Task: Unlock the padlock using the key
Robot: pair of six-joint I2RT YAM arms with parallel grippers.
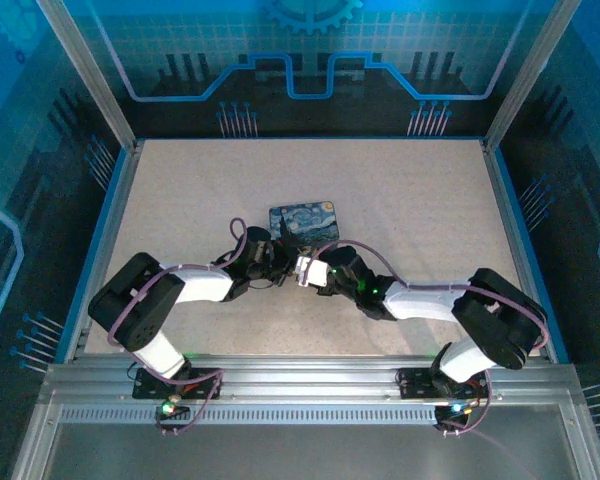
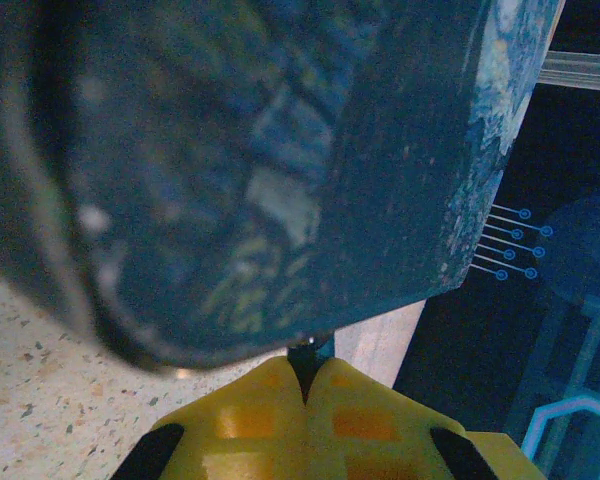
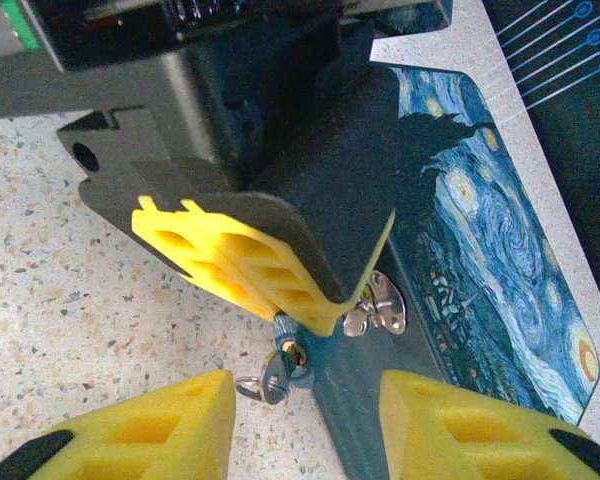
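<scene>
Right wrist: the half-open, empty right hand [image 3: 305, 435] is straddling the key [image 3: 269, 382] at seven o'clock of the padlock [image 3: 293, 352], probably needing a pinch-and-turn next, while the left hand [image 3: 325, 302] is clamping shut.

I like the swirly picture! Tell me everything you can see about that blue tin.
The tin is a flat, dark-blue, metal-looking rectangular box, lid printed with a swirly starry night in blue and yellow. A silvery clasp sits on one edge. It lies flat on the speckled table, left gripper close by the clasp.
</scene>
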